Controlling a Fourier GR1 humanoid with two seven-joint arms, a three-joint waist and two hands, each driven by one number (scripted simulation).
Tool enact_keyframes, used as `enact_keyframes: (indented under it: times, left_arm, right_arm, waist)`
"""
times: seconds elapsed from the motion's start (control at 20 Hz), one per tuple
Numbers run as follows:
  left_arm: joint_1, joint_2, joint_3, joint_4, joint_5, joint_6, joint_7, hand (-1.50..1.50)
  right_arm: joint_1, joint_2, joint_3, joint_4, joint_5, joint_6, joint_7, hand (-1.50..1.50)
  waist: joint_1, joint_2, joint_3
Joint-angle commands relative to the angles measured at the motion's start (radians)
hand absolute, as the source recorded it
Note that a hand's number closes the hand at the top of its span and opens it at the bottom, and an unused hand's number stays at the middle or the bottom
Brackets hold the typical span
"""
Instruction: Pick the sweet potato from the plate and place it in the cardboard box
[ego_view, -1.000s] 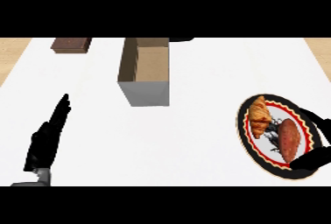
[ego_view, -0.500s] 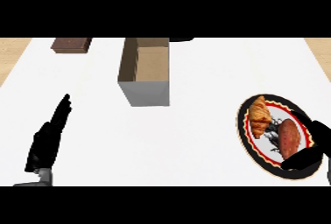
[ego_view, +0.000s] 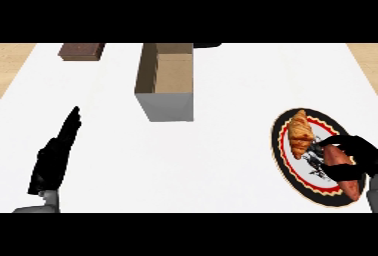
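Now the right hand (ego_view: 353, 159) curls round the reddish-brown sweet potato (ego_view: 342, 167) on the round black patterned plate (ego_view: 283, 160), beside a golden croissant (ego_view: 299, 133). Left of centre stands the open cardboard box (ego_view: 166, 82). Left hand (ego_view: 53, 158) rests open on the white bench (ego_view: 221, 165).

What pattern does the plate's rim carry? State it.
The plate has a black rim with a red-and-yellow scalloped band, seen in the head view.

no readable text, no labels, no signs
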Motion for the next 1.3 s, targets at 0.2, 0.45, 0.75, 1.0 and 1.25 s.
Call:
enact_keyframes:
  times: [0.2,0.45,0.75,1.0,1.25]
  left_arm:
    - [0.051,-0.028,-0.015,-0.036,-0.013,-0.003,-0.004,0.00]
    - [0.006,-0.020,0.013,0.001,-0.023,0.011,-0.010,0.00]
    - [0.032,-0.009,0.007,-0.017,-0.010,-0.018,-0.011,0.00]
    - [0.000,0.003,0.029,-0.009,0.011,-0.034,0.003,0.00]
    - [-0.012,-0.041,-0.022,-0.002,-0.048,0.009,0.011,0.00]
  right_arm:
    - [0.007,0.016,0.038,0.008,0.191,-0.193,-0.060,1.50]
    - [0.045,0.154,0.147,-0.177,0.332,-0.288,0.164,1.50]
    - [0.020,0.378,0.400,-0.289,0.685,-0.318,0.617,1.50]
    - [-0.094,0.445,0.559,-0.352,0.861,-0.197,0.863,1.50]
    - [-0.164,0.448,0.720,-0.458,0.861,-0.221,0.969,1.50]
  waist:
    - [0.002,0.001,0.003]
    - [-0.008,-0.001,0.001]
    - [0.004,-0.007,-0.001]
    - [0.004,-0.002,0.001]
    - [0.005,-0.002,0.002]
